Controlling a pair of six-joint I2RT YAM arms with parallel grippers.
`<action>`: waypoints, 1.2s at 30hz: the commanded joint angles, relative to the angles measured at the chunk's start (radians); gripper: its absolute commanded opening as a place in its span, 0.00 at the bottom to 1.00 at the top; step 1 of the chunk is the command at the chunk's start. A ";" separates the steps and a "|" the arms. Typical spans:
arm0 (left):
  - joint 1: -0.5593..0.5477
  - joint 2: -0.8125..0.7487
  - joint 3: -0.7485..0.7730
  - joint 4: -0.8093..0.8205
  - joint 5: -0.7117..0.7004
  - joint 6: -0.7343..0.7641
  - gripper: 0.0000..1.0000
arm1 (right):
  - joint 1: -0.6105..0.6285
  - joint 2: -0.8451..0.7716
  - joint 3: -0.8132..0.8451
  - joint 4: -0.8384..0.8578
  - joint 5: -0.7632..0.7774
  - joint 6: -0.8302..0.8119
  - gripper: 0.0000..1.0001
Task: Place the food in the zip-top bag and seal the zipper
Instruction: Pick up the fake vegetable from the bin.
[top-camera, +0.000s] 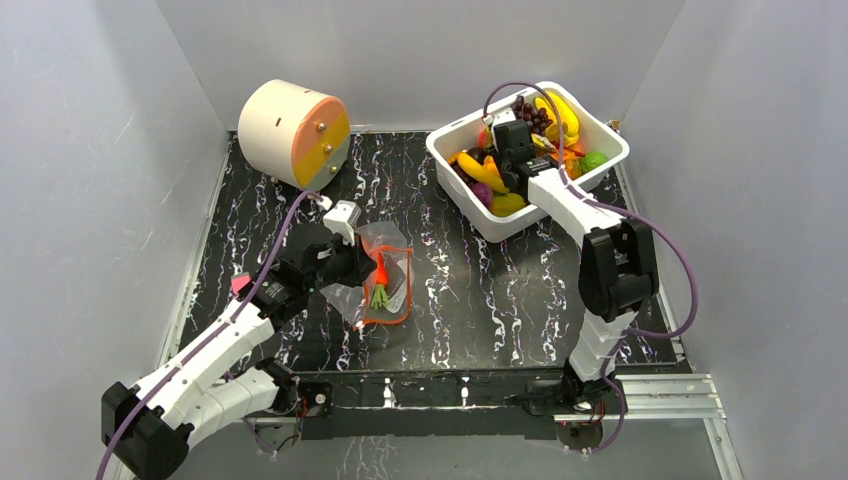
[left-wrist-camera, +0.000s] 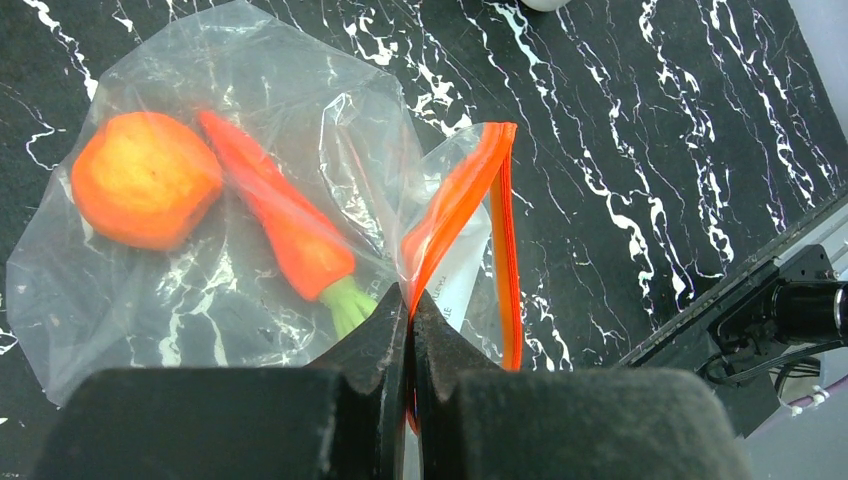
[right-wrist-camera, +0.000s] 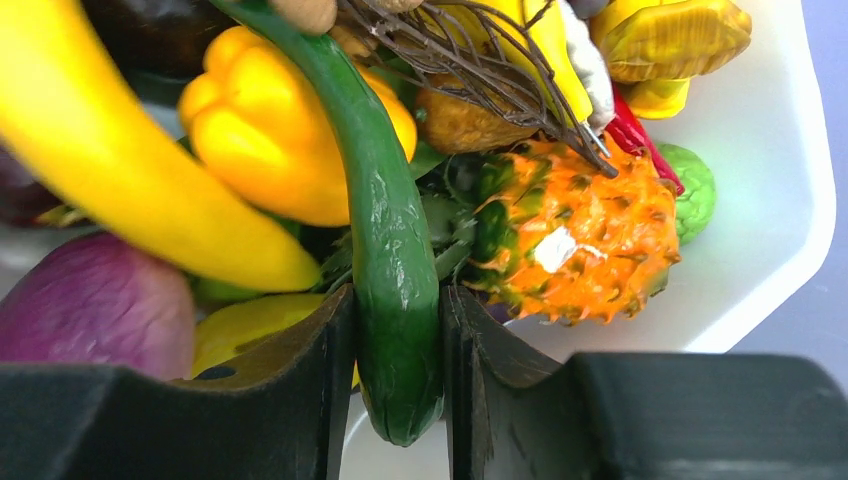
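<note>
The clear zip-top bag (top-camera: 387, 272) (left-wrist-camera: 250, 120) lies on the black marbled table left of centre, mouth open. Its orange-red zipper (left-wrist-camera: 458, 200) stands up, pinched between the shut jaws of my left gripper (left-wrist-camera: 410, 300) (top-camera: 348, 262). Inside the bag lie an orange carrot (left-wrist-camera: 285, 235) (top-camera: 381, 270) and a round orange piece (left-wrist-camera: 145, 180). More food fills the white tub (top-camera: 600, 135) (right-wrist-camera: 770, 200) at the back right. There my right gripper (right-wrist-camera: 397, 300) (top-camera: 510, 172) reaches into the tub, both fingers pressed against a long green cucumber (right-wrist-camera: 385, 200).
A cream and orange drum (top-camera: 295, 133) lies at the back left. Around the cucumber in the tub sit a yellow banana (right-wrist-camera: 120, 170), a yellow pepper (right-wrist-camera: 270, 130), a spiky orange fruit (right-wrist-camera: 580, 240) and a purple piece (right-wrist-camera: 90, 300). Grey walls enclose the table.
</note>
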 joint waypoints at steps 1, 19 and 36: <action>-0.004 -0.011 -0.004 0.028 0.022 -0.007 0.00 | 0.016 -0.100 -0.026 -0.020 -0.071 0.071 0.14; -0.004 -0.005 -0.015 0.033 -0.009 -0.041 0.00 | 0.048 -0.301 -0.134 -0.043 -0.262 0.375 0.12; -0.004 0.110 0.095 0.079 -0.057 -0.124 0.00 | 0.155 -0.588 -0.349 -0.059 -0.550 0.680 0.13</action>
